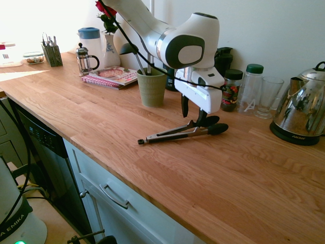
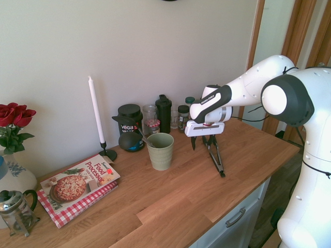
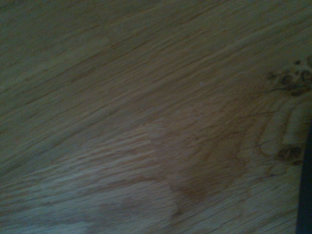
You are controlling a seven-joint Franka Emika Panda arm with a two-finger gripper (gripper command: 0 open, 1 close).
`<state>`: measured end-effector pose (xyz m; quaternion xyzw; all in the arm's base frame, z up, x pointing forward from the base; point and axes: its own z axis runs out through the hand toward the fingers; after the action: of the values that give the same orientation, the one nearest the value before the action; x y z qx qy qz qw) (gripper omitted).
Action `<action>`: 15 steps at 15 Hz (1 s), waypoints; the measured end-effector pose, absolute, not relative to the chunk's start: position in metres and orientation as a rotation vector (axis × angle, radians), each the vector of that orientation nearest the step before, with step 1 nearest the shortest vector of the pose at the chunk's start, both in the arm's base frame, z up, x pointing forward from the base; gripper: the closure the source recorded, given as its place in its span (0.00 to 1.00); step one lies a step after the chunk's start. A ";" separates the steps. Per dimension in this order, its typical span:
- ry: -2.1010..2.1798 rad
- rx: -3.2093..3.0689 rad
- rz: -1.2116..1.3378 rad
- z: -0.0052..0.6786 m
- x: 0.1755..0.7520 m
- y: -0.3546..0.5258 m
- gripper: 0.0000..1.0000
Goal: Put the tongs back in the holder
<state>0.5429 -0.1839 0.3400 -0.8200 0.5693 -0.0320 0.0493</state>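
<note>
Lying flat on the table [image 1: 101,114], the tongs [image 1: 183,133] pointed their black tips toward the wall, well apart from the holder [image 1: 152,87], which stood upright with a ladle [image 1: 131,51] in it. The end effector [image 1: 194,113] hung low over the tip end, its fingers spread apart, near only one of the tongs' tips, not clamped on them. The wrist view showed only blurred wood grain. A kettle [image 1: 300,118] stood near the wall.
</note>
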 end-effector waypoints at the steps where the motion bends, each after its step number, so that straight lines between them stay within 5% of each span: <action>1: 1.736 -2.498 -0.097 0.340 0.543 -0.184 1.00; 15: 1.774 -2.480 -0.093 0.337 0.534 -0.202 1.00</action>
<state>0.5342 -0.2023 0.3373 -0.8121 0.5810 -0.0306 0.0455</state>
